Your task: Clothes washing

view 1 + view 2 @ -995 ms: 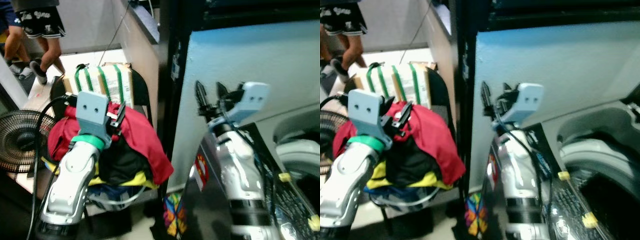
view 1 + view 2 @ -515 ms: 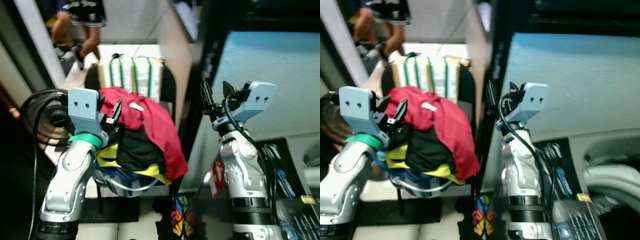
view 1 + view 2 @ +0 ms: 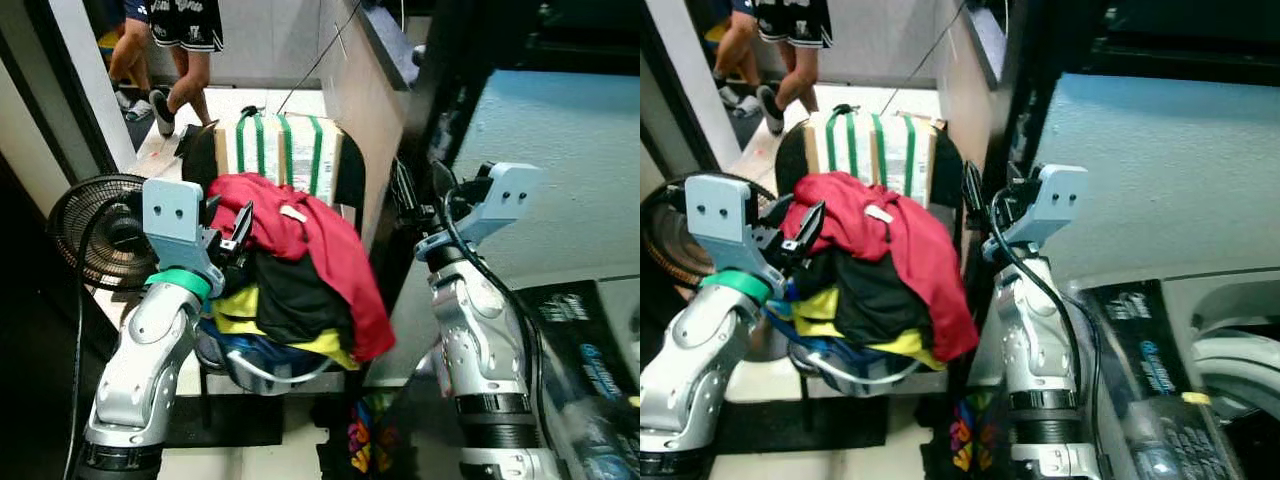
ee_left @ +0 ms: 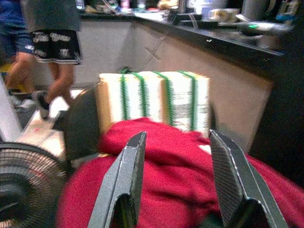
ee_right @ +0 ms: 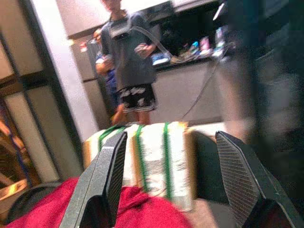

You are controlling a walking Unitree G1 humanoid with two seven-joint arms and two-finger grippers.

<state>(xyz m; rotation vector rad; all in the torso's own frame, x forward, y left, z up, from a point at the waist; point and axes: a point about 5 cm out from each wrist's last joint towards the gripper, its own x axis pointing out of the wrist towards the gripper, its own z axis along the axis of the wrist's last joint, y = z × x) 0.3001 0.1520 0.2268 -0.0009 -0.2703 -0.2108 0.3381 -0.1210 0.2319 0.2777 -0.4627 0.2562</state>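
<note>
Red cloth (image 3: 310, 240) tops the laundry heap on the chair (image 3: 350, 170) between fan (image 3: 85, 230) and washer, so we should drop our left gripper (image 4: 175, 190), fingers spread just above it, deep enough to pinch a thick fold, right gripper (image 5: 166, 185) also spread

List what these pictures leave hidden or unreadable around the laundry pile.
- Basket under the clothes: mostly buried by the red garment and the black and yellow ones, head views.
- Chair seat: covered by the pile.
- Banded box: its base is behind the clothes.
- Person: blurred, right wrist view.
- Washer panel text: too blurred.
</note>
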